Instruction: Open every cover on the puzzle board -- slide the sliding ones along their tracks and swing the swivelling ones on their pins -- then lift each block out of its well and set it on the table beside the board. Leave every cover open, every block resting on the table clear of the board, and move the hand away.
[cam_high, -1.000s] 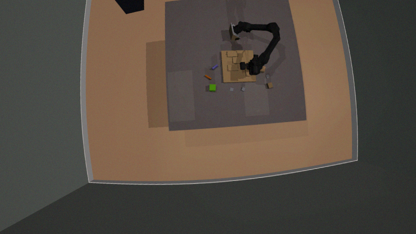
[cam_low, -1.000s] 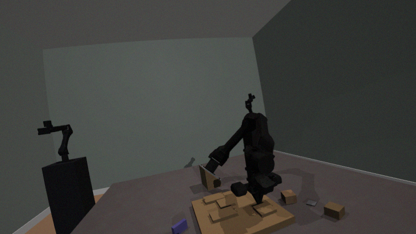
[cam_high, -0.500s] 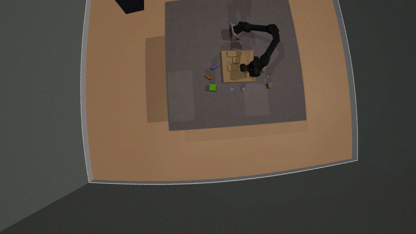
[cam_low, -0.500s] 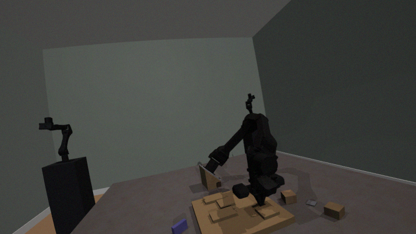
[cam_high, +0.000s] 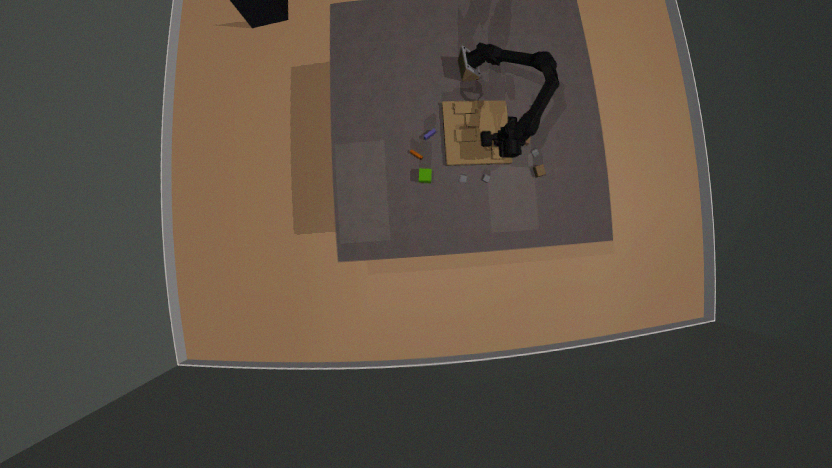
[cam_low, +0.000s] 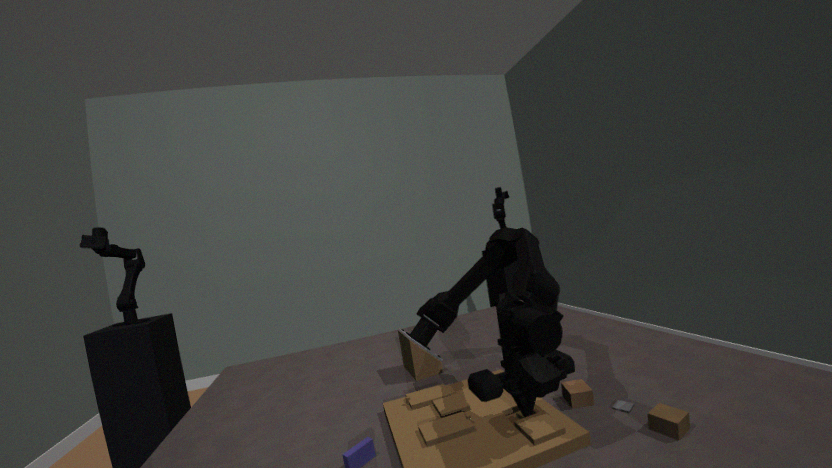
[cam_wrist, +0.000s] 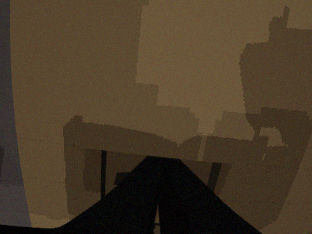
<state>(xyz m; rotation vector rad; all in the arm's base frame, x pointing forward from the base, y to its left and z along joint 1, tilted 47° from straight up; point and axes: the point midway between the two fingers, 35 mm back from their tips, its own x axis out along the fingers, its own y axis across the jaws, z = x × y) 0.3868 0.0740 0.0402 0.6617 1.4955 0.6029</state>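
The wooden puzzle board (cam_high: 450, 158) (cam_low: 494, 448) lies flat with several raised wooden covers. My gripper (cam_low: 527, 412) (cam_wrist: 161, 162) is shut and empty, its tips down at the far edge of the right-hand cover (cam_low: 541, 429). In the wrist view a shadowed recess (cam_wrist: 92, 172) with dark slots shows around the tips; whether a block lies there is too dark to tell. A wide cover (cam_low: 446, 430), a smaller cover (cam_low: 450, 403) and a long one (cam_low: 427, 396) sit on the left part. Two wooden blocks (cam_low: 577, 394) (cam_low: 668, 421) rest on the table right of the board.
A green cube (cam_high: 425, 175), an orange piece (cam_high: 415, 154) and a purple piece (cam_high: 429, 134) (cam_low: 359, 452) lie left of the board. Small grey tiles (cam_high: 463, 178) (cam_high: 485, 178) (cam_high: 535, 152) lie near it. The tilted arm mount (cam_high: 467, 69) (cam_low: 420, 359) stands behind it.
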